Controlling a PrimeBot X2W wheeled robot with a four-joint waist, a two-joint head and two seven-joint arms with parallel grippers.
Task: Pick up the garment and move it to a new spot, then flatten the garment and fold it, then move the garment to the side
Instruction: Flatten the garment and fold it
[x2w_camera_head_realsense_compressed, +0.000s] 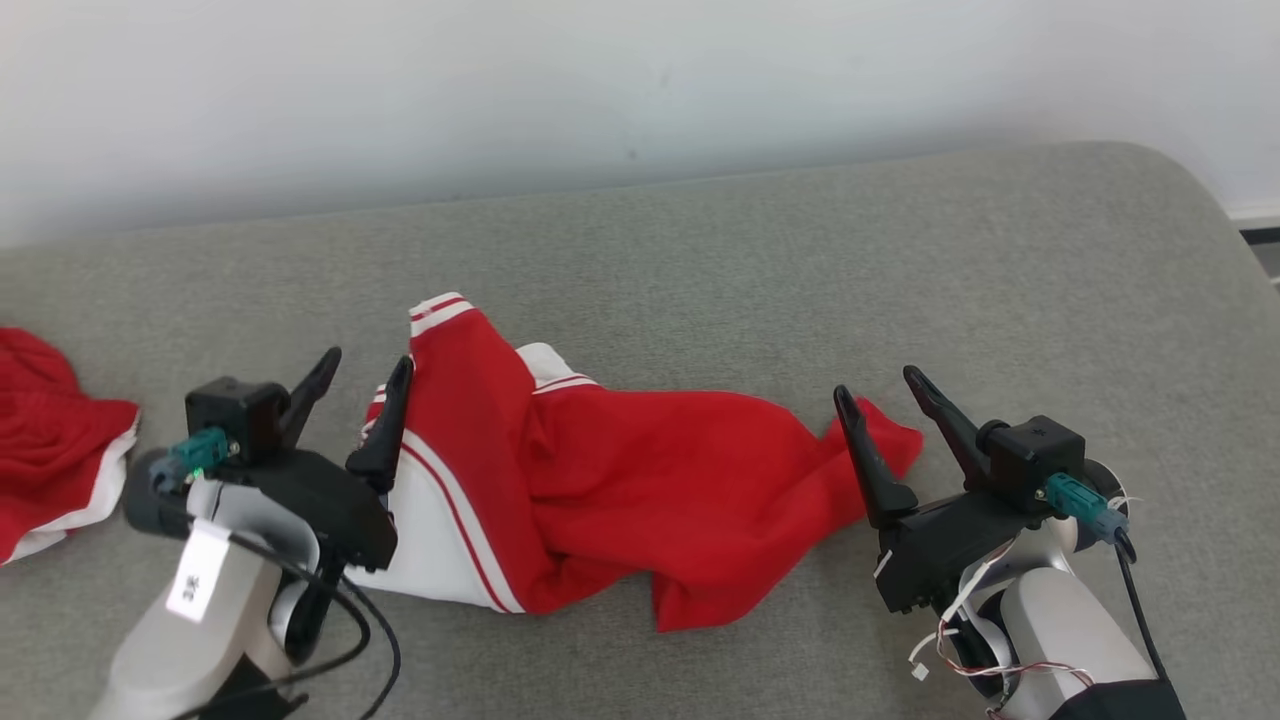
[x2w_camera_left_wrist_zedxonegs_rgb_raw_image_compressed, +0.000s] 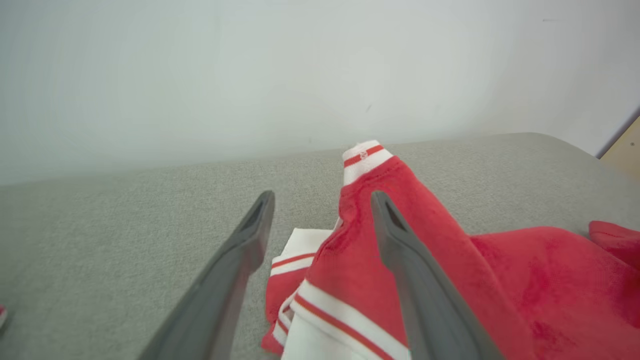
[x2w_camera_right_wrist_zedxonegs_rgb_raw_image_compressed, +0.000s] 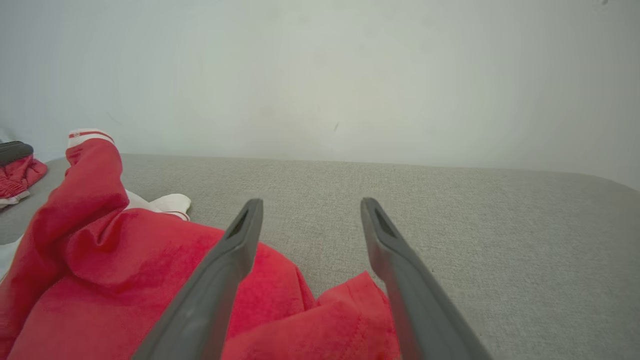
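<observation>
The garment (x2w_camera_head_realsense_compressed: 640, 470) (red, with white panels and striped trim) lies crumpled across the middle of the grey cushion (x2w_camera_head_realsense_compressed: 800, 260), stretched from left to right. One striped cuff sticks up at its far left end, and a white panel with red stripes spreads at the near left. The left jaws stand spread at that left end, holding nothing. The inner finger (x2w_camera_head_realsense_compressed: 385, 430) crosses the edge of the red cloth, though contact cannot be told. In the left wrist view the striped hem of the garment (x2w_camera_left_wrist_zedxonegs_rgb_raw_image_compressed: 525, 280) lies low between the two fingers.

The right jaws are spread too, at the garment's right end. The pointed red tip of the cloth lies between the fingers (x2w_camera_head_realsense_compressed: 870, 460), unpinched. In the right wrist view the garment (x2w_camera_right_wrist_zedxonegs_rgb_raw_image_compressed: 100, 250) rumples away to the left.

A second red piece (x2w_camera_head_realsense_compressed: 50, 440) with white edging lies apart at the cushion's left edge. A pale wall (x2w_camera_head_realsense_compressed: 600, 80) rises behind.
</observation>
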